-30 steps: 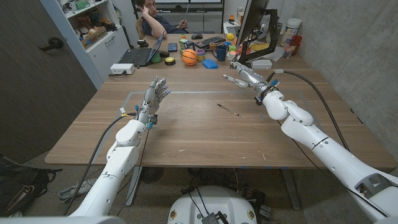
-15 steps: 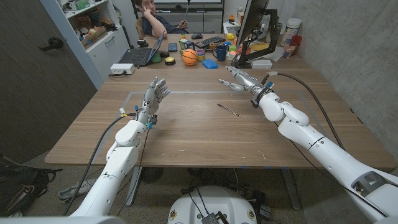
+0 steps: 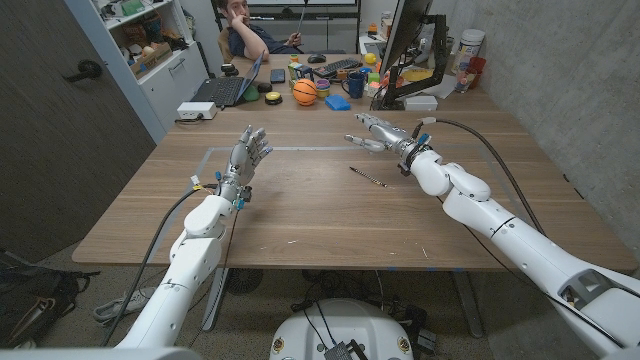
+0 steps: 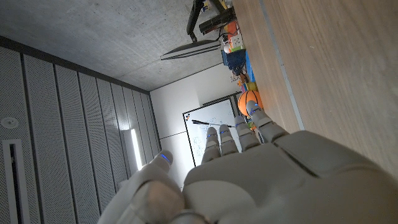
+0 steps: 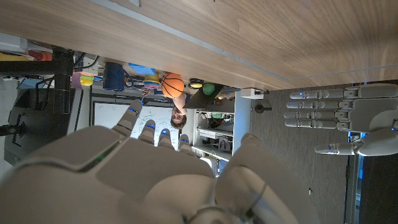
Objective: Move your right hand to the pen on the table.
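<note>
On the wooden table (image 3: 300, 215), the pen (image 3: 367, 177) lies just beside the right hand (image 3: 376, 130), fingers spread, empty.

- Two glossy white robot arms with rounded, segmented shells.
- Left hand (image 3: 247, 152) and right hand (image 3: 376, 129): pale grey, with small blue marks at the fingertips.
- Black cables run along each forearm.
- Dark wrist collars carry small blue and yellow fittings.

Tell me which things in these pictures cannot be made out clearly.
- Pen: in the head view too small to tell which end is the tip.
- Right robot hand: its height above the table cannot be judged in the head view.
- Items behind the basketball: small and crowded in the head view, not identifiable.
</note>
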